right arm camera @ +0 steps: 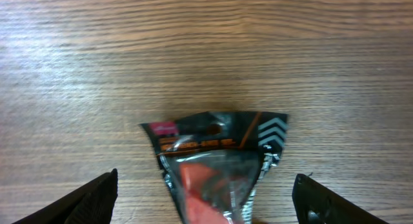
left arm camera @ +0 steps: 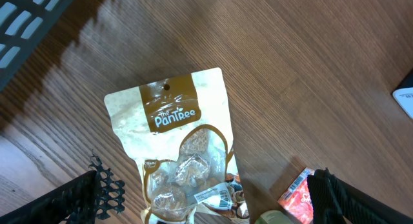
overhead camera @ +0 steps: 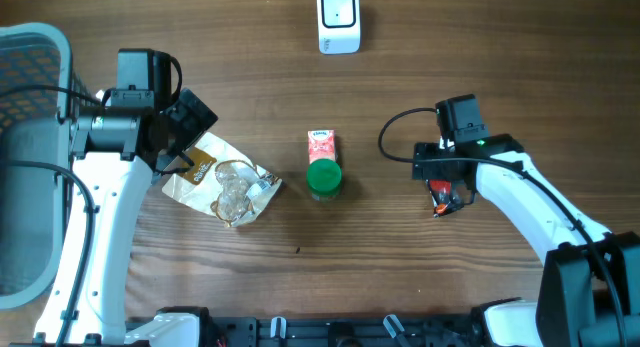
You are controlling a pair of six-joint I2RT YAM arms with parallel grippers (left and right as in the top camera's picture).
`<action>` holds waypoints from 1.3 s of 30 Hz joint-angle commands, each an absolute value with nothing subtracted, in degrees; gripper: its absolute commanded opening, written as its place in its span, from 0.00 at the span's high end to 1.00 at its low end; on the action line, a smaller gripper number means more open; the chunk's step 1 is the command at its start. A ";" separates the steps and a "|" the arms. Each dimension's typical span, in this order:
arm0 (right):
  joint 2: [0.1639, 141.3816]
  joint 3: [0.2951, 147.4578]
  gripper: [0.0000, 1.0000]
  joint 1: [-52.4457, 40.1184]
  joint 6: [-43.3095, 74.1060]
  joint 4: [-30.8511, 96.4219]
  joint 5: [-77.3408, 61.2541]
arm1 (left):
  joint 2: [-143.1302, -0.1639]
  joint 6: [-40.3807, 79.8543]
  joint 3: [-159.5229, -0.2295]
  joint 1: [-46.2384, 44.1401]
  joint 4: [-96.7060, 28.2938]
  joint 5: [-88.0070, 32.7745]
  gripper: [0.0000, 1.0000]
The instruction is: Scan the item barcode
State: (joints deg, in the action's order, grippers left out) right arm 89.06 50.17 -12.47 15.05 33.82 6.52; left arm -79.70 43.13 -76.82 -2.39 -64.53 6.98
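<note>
My left claw [left arm camera: 213, 199] hangs spread wide over the PanTree snack bag [left arm camera: 169, 121], which lies flat at 9 o'clock on the table [overhead camera: 470, 67]. My right claw [right arm camera: 210, 199] is spread too, straddling a dark foil packet [right arm camera: 213, 153] at 3 o'clock and touching nothing. A green-capped tube [overhead camera: 323, 167] lies at the centre, and the scanner [overhead camera: 338, 19] stands at 12 o'clock. The bag's white barcode label [left arm camera: 216, 195] sits right between my left fingers, so closing there could cover or crease it, and the scanner would read nothing. Both wrappers look slick and thin. My fingers may scrape the wood and slide off, or lift one corner and let it droop.
</note>
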 commanded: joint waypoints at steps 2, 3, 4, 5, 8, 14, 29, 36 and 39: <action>90.87 50.13 0.13 -15.55 13.89 35.46 9.65 | -79.79 42.26 -76.93 -2.11 -64.58 7.11 0.00; 91.61 50.13 0.12 -15.51 15.03 36.18 10.52 | -79.79 42.26 -76.93 -2.11 -64.55 7.11 0.00; 92.60 50.13 0.12 -15.53 16.58 36.91 12.01 | -79.79 42.26 -76.93 -2.11 -64.55 7.11 0.00; 93.71 50.13 0.12 -15.53 16.67 37.15 12.23 | -79.79 42.26 -76.93 -2.11 -64.55 7.11 0.00; 97.14 50.13 0.12 -15.53 16.69 37.10 12.21 | -79.79 42.26 -76.93 -2.11 -64.58 7.11 0.00; 100.01 50.41 0.52 -15.51 18.22 36.91 9.91 | -79.79 42.26 -76.93 -2.11 -64.55 7.11 0.00; 99.92 58.28 0.80 -10.50 11.05 42.46 -43.59 | -79.79 42.26 -76.93 -2.11 -64.58 7.11 0.00; 99.92 58.22 0.86 0.27 7.03 42.72 -62.43 | -79.79 42.24 -76.93 -2.11 -64.55 7.11 0.00; 99.92 58.24 0.61 0.01 7.97 44.16 -45.98 | -79.79 42.26 -76.93 -2.11 -64.58 7.11 0.00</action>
State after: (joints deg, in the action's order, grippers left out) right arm 99.39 57.10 0.97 8.40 43.27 -55.81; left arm -79.70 43.13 -76.82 -2.39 -64.53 6.98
